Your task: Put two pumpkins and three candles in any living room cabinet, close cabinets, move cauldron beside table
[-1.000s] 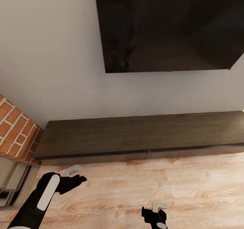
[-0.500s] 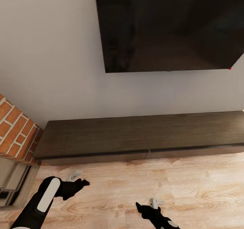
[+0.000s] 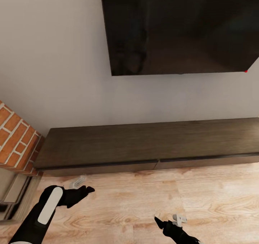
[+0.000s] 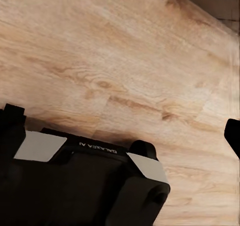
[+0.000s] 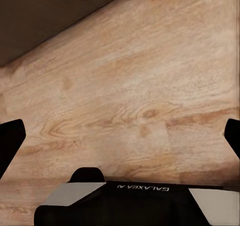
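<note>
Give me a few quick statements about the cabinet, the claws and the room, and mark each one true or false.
1. The cabinet has its front panels shut. True.
2. A pumpkin sits on top of the cabinet. False: its flat top is bare.
3. The right claw is open with nothing between its fingers. True: only the wooden floor shows in the gap.
4. The left claw is touching the cabinet. False: it hovers over the floor, short of the front.
5. A dark screen hangs on the wall above the cabinet. True.
6. The brick column stands at the cabinet's right end. False: it is at the left end.
</note>
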